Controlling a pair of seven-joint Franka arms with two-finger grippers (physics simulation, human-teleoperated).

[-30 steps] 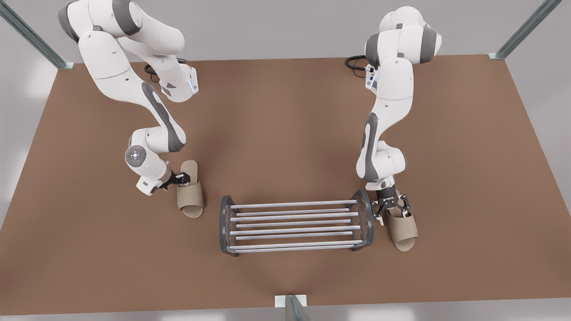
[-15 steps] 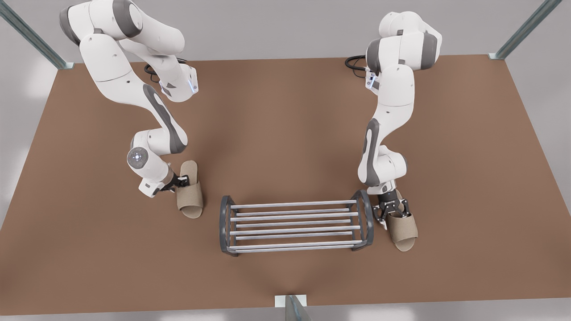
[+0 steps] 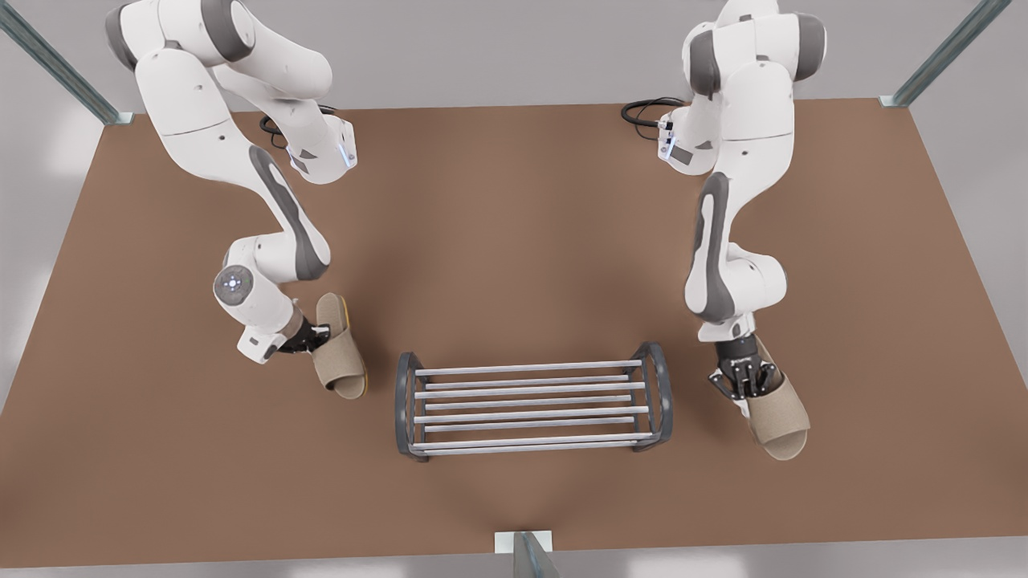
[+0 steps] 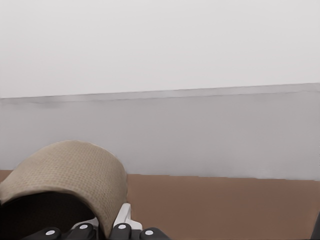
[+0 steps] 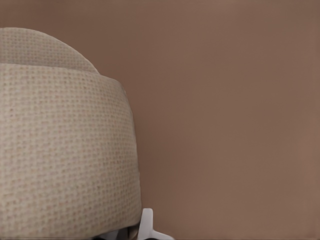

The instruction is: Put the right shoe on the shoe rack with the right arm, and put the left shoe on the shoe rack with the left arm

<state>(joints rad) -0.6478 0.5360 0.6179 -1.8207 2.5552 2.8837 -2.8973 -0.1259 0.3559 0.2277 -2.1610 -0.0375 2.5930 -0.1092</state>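
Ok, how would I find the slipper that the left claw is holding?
Start at the metal shoe rack in the middle of the brown table. On the front view's left of it, the left claw pinches a tan slipper. It tips up, showing a yellow sole edge; the other slipper, in the right claw past the rack, shows none.

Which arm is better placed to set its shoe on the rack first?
Right, probably. The left hand is shut on the left shoe, tipped up just beside the shoe rack. The right hand also grips the right shoe, and it hangs higher, though farther from the rack.
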